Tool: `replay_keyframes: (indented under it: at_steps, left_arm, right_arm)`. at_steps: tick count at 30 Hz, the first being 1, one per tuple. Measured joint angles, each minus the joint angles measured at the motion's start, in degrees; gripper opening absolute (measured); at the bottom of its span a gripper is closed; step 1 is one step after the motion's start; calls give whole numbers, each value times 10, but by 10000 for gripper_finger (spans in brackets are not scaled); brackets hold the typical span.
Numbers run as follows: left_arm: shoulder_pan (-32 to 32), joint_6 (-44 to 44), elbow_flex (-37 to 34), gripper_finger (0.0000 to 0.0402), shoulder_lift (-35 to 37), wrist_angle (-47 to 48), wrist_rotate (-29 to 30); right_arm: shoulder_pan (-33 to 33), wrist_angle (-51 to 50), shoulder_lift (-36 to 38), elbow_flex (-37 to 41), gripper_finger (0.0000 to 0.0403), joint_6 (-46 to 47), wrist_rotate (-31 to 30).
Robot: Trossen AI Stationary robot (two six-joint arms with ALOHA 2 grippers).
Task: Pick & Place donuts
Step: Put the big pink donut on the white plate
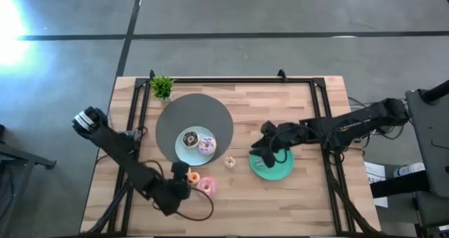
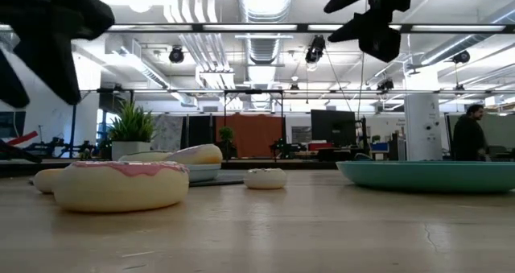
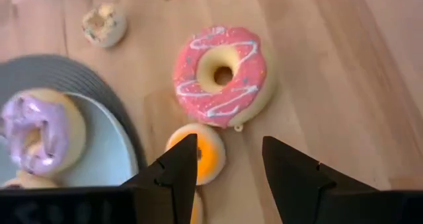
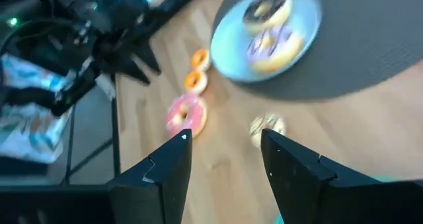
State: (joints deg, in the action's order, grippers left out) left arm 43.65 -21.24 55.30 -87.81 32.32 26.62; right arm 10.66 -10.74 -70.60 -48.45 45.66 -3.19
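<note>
A pink-frosted donut [image 1: 205, 186] [image 3: 221, 75] and two small orange donuts [image 1: 189, 175] [image 3: 203, 152] lie on the wooden table near its front left. A small whitish donut [image 1: 229, 161] lies between the plates. A chocolate donut [image 1: 189, 137] and a lilac donut [image 1: 206, 147] lie on the light-blue plate [image 1: 196, 156]. My left gripper [image 1: 181, 185] [image 3: 228, 145] is open above the orange donuts, touching nothing. My right gripper [image 1: 261, 154] [image 4: 221, 154] is open and empty above the green plate [image 1: 280, 171].
The light-blue plate sits on a dark grey round mat [image 1: 175, 115]. A small potted plant [image 1: 162, 87] stands at the far left corner. A black frame runs along the table's far and side edges. A person [image 2: 467, 136] stands far off in the room.
</note>
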Motion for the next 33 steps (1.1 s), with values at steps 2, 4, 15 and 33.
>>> replay_keyframes:
  at_steps: [2, 4, 15, 33]
  left_arm:
    - [3, -19, 14, 145, -28, -4, 3]
    - [6, -19, 32, 145, -55, -26, 6]
    - [6, 74, 95, 145, -164, -52, 56]
    - [-36, 67, 85, 96, -202, -79, 23]
  right_arm:
    - [11, 3, -20, 0, 173, 7, 29]
    - [24, 21, -49, 0, 173, 7, 60]
    - [56, 48, -157, -62, 173, 2, 71]
    - [56, -56, -157, -136, 171, -24, 45]
